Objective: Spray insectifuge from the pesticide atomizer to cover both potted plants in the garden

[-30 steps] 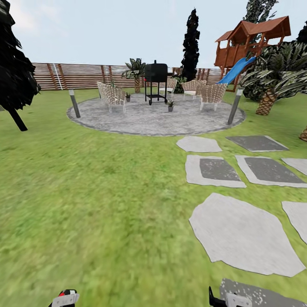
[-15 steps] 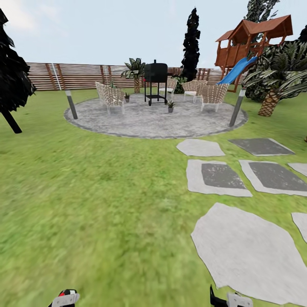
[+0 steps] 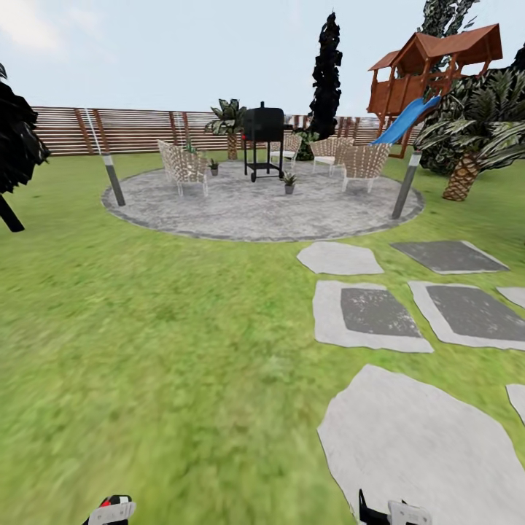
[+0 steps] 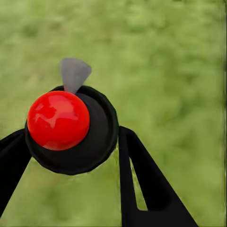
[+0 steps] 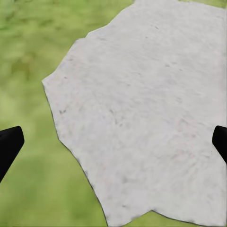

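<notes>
So our left gripper [image 4: 71,142] is clamped on the pesticide atomizer [image 4: 71,130]. From the left wrist camera we're looking straight down on its red top, sitting in a dark round collar, with the two black fingers [image 4: 142,184] pressed against either side and a little grey nozzle poking out over the lawn [image 4: 165,71]. In the head view just the tip of that gripper [image 3: 111,510] peeks in at the bottom edge, with a speck of red on it.

Our right gripper [image 5: 113,142] is spread wide and holds nothing; we only catch the two black fingertips [image 5: 9,144] at the far edges of the right wrist picture, with a pale stepping stone [image 5: 142,109] and grass below them. The head view shows it [image 3: 386,512] low at the bottom edge, just over the near end of a big stone [image 3: 415,445].

Further out there's a round grey paved patch [image 3: 255,208] with wicker chairs [image 3: 181,166] and a black grill [image 3: 264,138]. The potted plants are way over there: one [image 3: 289,182] just by the grill, another [image 3: 214,167] beside the left chair, though they're tiny from here so probably don't trust us on details. Behind all that runs the slatted wooden fence [image 3: 138,130], and on the right a playhouse with a blue slide [image 3: 405,120] and a palm [image 3: 467,146].
</notes>
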### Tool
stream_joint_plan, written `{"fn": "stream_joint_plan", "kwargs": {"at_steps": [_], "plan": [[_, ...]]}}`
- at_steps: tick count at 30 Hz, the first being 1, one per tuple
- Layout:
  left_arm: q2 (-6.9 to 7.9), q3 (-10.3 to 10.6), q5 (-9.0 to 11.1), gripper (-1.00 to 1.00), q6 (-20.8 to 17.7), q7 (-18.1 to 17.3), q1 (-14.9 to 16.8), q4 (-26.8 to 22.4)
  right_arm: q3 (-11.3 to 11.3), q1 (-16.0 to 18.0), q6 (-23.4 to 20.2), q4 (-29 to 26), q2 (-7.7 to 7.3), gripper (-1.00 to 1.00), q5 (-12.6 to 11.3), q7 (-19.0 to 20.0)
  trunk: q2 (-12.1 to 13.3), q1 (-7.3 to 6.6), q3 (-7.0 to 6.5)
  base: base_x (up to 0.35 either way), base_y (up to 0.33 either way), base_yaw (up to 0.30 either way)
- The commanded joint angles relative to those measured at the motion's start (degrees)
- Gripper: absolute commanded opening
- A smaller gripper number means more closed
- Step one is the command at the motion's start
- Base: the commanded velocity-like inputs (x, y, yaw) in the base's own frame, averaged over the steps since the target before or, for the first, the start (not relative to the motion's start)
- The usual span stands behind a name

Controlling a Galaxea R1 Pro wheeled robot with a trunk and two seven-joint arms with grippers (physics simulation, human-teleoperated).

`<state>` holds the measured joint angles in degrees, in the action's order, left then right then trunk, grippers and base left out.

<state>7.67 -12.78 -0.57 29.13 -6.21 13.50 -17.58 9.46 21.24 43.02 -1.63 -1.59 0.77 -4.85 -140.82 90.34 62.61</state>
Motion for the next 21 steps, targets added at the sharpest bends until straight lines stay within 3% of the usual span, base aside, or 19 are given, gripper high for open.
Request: {"fn": "stream_joint_plan", "kwargs": {"at_steps": [1, 21], "plan": [[-0.03, -0.49, -0.05, -1.00, 0.14, -0.55, 0.04, 0.01, 0.03, 0.03, 0.13, 0.05, 0.01, 1.00, 0.11, -0.16, -0.02, 0.02, 0.05, 0.303, -0.183, 0.000], [0.05, -0.49, -0.05, -1.00, 0.17, -0.55, 0.04, 0.00, 0.03, 0.03, -0.05, 0.23, 0.62, 1.00, 0.28, -0.15, -0.02, 0.02, 0.05, 0.303, -0.183, 0.000]]}}
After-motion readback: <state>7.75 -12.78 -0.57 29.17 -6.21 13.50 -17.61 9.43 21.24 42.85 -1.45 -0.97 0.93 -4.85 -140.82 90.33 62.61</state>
